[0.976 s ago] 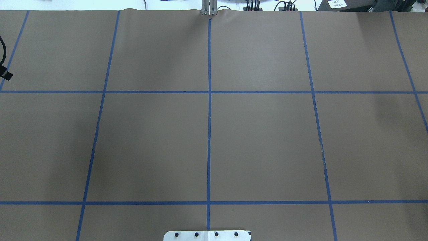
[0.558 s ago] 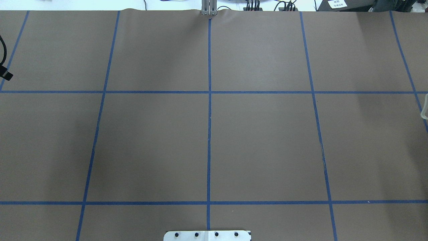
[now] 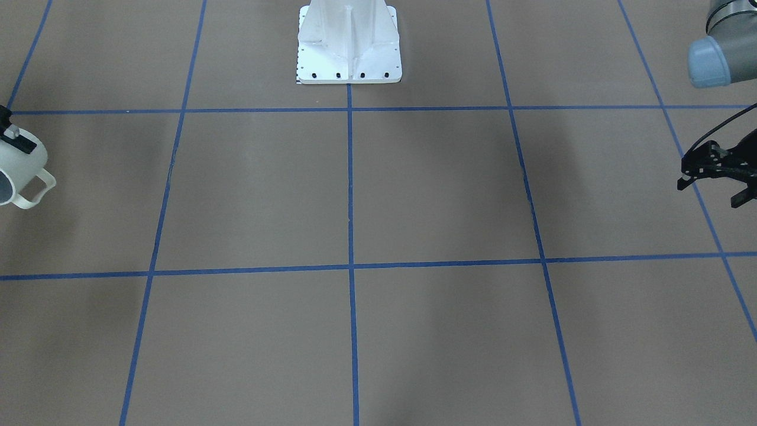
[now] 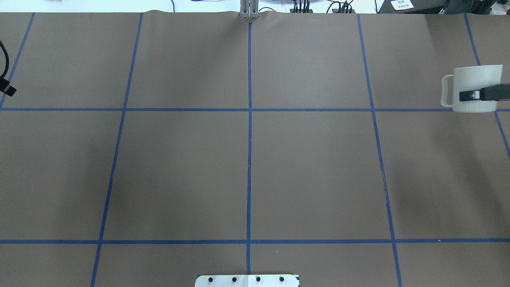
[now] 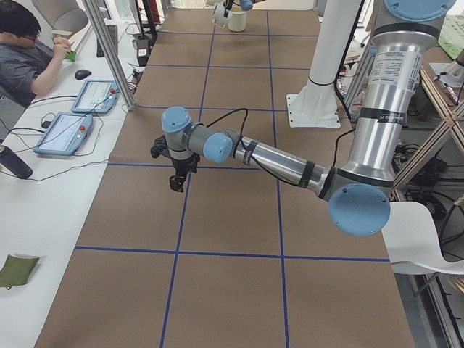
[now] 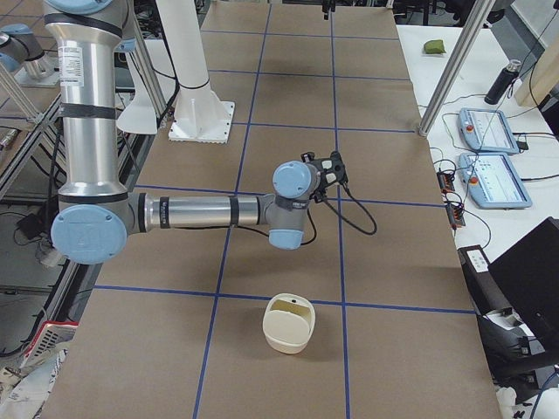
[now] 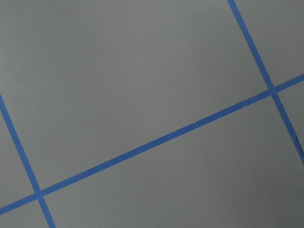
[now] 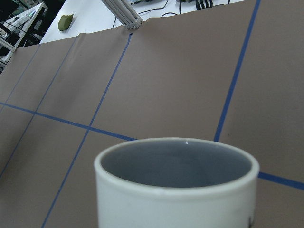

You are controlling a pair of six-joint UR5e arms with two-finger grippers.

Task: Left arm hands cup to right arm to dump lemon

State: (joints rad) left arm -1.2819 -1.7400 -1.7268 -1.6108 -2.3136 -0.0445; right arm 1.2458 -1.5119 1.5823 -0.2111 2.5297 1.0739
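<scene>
The white cup (image 4: 472,81) hangs at the table's right edge, tipped on its side, handle to the left. My right gripper (image 4: 464,95) is shut on it, one black finger across its wall. It also shows at the left edge of the front-facing view (image 3: 23,171) and in the exterior left view (image 6: 289,323). The right wrist view shows its rim and bare grey inside (image 8: 175,166). No lemon slice shows in any view. My left gripper (image 3: 708,195) is open and empty above the table's left end, far from the cup.
The brown table cover carries a grid of blue tape lines. The robot's white base (image 3: 349,47) stands at the near middle edge. A metal post (image 4: 249,10) is at the far edge. An operator (image 5: 29,51) and tablets (image 5: 90,94) are beside the table.
The cup in my right gripper has come into the overhead view from the right edge, moving inward and toward the far side. The left arm has barely moved.
</scene>
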